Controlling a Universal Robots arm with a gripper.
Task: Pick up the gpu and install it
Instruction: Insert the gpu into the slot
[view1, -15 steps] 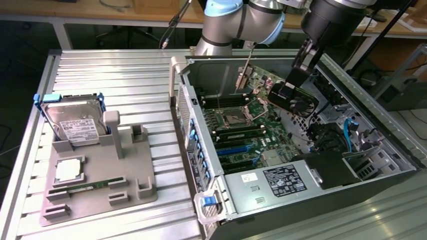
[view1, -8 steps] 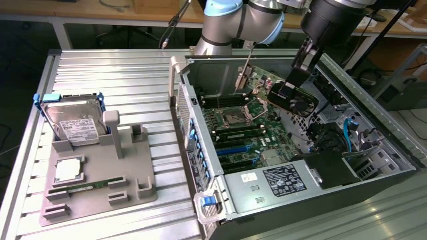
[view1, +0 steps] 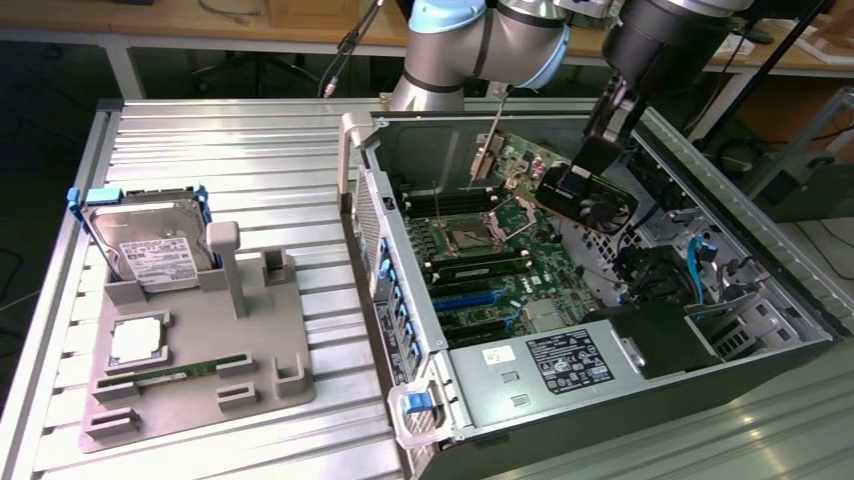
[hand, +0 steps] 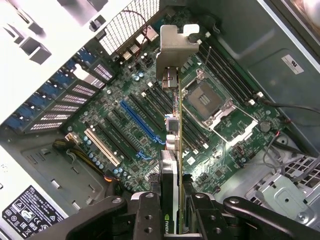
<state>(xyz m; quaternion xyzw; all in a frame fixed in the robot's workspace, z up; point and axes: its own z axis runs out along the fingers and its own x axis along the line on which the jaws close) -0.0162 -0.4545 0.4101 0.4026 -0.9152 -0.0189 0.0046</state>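
Closest up: gripper (hand: 172, 212) clamped on the gpu (hand: 173, 125), card pinched between both fingers and seen edge-on, silvery end bracket (hand: 176, 47) at the far end. Card hangs inside the open case (view1: 400, 290), above the motherboard (hand: 125, 130), not seated in any slot. From the wrist view its edge runs between the blue slot (hand: 142, 125) and the CPU socket (hand: 209, 100), memory slots (hand: 225, 65) past that. In the exterior view the gpu (view1: 587, 195) sits tilted, fan facing out, near the case's far end. Tight surroundings: loose cables (view1: 701, 262) on the exterior view's right, power supply (view1: 567, 362) at the near end. Outside the case on the slatted table (view1: 214, 140): grey fixture (view1: 200, 330) holding a hard drive (view1: 147, 238) with blue rails and a memory stick (view1: 174, 376).
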